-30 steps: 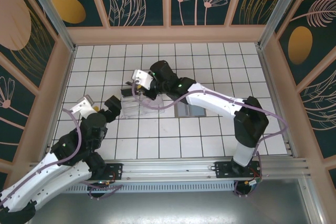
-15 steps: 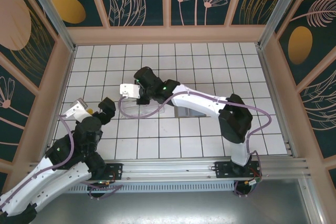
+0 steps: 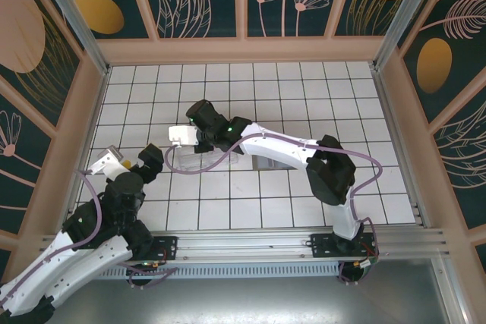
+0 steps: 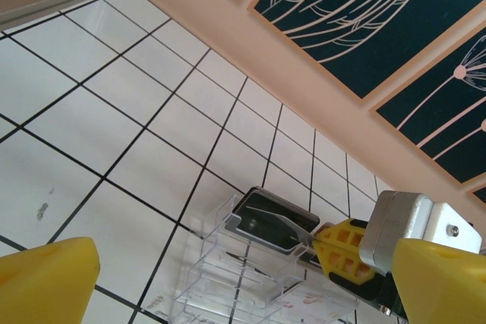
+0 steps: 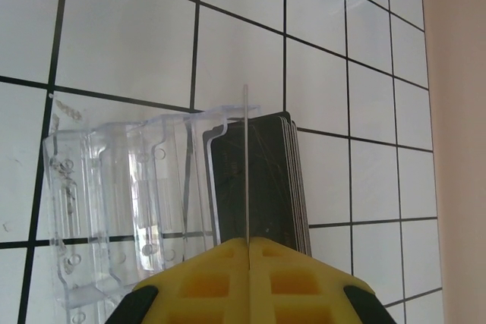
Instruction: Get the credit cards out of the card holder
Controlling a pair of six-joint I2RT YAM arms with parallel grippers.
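**Holder** (image 5: 114, 187): clear moulded plastic, ribbed with thin slot walls, standing on the white tiled worktop (image 5: 121, 28). One end slot carries a pack of cards (image 5: 267, 180), dark-faced, flat and pressed face to face. The remaining slots look empty.

**Right hand** (image 5: 248, 246): directly above the holder's loaded end, closed tight on one card (image 5: 247, 111). This card is seen edge-on as a fine pale line and is held aslant over the pack. I cannot tell whether its lower edge is clear of the slot.

**Left hand** (image 3: 138, 162): spread wide and holding nothing. It is near the holder and apart from it.

**Handling, in my judgement:**
- The cards are light, stiff and slick. They are best pinched at the exposed edge and drawn straight along the slot.
- A skewed pull could jam a card or drag its neighbours.
- The holder is light and unanchored, so it may lift or slide with a card.
- Steadying the holder at its empty end seems prudent, and gently, since the thin walls look brittle
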